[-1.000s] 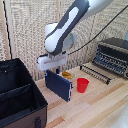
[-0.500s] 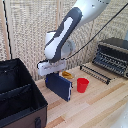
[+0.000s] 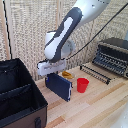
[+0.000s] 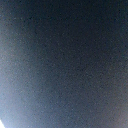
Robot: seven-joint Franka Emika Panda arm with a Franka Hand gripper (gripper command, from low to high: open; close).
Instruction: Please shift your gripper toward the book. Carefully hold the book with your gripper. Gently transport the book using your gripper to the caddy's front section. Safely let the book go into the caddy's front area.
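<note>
In the exterior view, the caddy (image 3: 20,95) is found at the left, a black bin with its dividers visible and its sections open from above. Just to its right, the book (image 3: 59,86) is seen upright on its lower edge, slightly tilted, with the gripper (image 3: 52,71) set directly over its top edge. The lower edge rests on the wooden table (image 3: 100,107). The fingers are hidden behind the white housing; whether they have closed on the book's top edge cannot be confirmed. The wrist view is filled by a dark blue surface, which is consistent with the cover lying very close to the lens.

The red cup (image 3: 82,85) stands just beside the book, at its right. A toaster oven (image 3: 112,55) is placed well apart at the far right.

For the step in hand, the book should be gripped, then raised straight until its lower edge clears the caddy wall before any sideways travel is begun. Motion should be kept slow, since a thin cover held at one edge is likely to swing.
</note>
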